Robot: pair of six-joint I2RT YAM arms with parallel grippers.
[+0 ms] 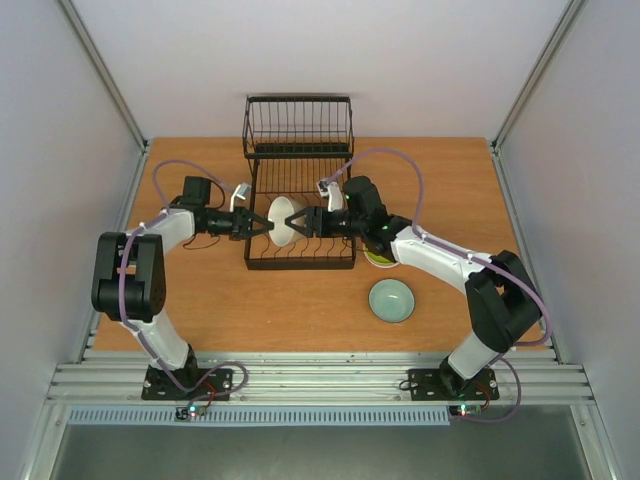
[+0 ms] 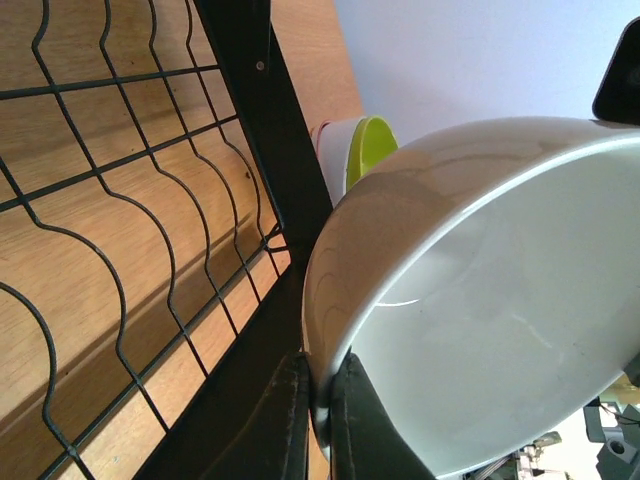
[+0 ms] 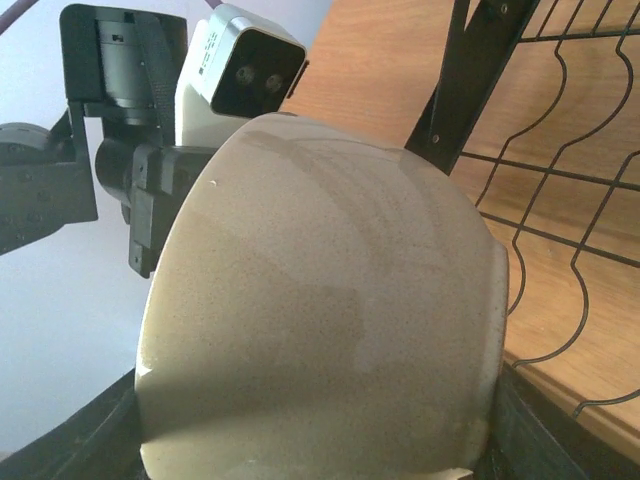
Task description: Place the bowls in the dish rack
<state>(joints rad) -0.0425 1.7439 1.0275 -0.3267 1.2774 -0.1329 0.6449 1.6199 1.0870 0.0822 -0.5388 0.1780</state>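
A cream bowl [image 1: 285, 220] hangs on edge just above the black wire dish rack [image 1: 300, 266], between my two grippers. My left gripper [image 1: 262, 225] is shut on its rim; in the left wrist view the fingers [image 2: 290, 420] pinch the rim of the bowl [image 2: 480, 300]. From the right, my right gripper [image 1: 308, 222] has the bowl's outer wall [image 3: 320, 330] filling the space between its jaws, both fingers against its sides. A pale teal bowl [image 1: 391, 300] sits on the table. A yellow-green bowl [image 1: 378, 258] lies partly under the right arm.
The rack's taller basket section [image 1: 298, 125] stands at the far end. The left wrist view shows the rack's prongs [image 2: 120, 200], the yellow-green bowl [image 2: 368, 150] and a white bowl edge [image 2: 333, 150] beside it. The table's wooden top [image 1: 200, 310] spreads around the rack.
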